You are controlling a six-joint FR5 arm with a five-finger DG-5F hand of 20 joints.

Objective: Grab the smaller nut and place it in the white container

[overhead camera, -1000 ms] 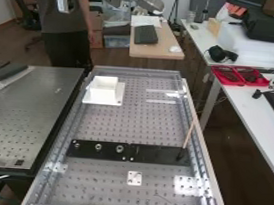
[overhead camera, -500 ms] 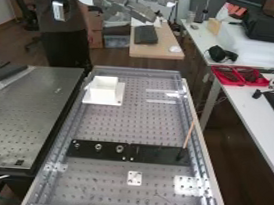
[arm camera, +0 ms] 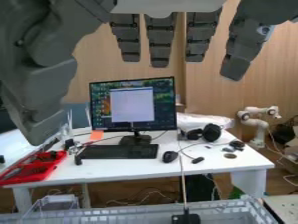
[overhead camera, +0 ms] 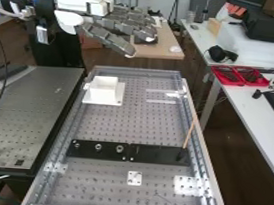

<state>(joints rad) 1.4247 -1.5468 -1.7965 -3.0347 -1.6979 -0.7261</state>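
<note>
The hand [overhead camera: 122, 27] is positioned above the far end of the perforated bench [overhead camera: 136, 125], well apart from the parts. Its fingers [arm camera: 159, 39] extend nearly straight and spread, with gaps between them; nothing is gripped. The smaller nut [overhead camera: 76, 145] stands on the flat black bar [overhead camera: 158, 154], beside the larger nut [overhead camera: 98, 146]; the bearing [overhead camera: 119, 148] completes the row. The white container [overhead camera: 103, 95] is located on the bench, near its far left corner, beyond the bar.

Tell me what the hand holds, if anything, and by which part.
Nothing: the hand is open, with its fingers apart, and the smaller nut stands on the flat black bar.
</note>
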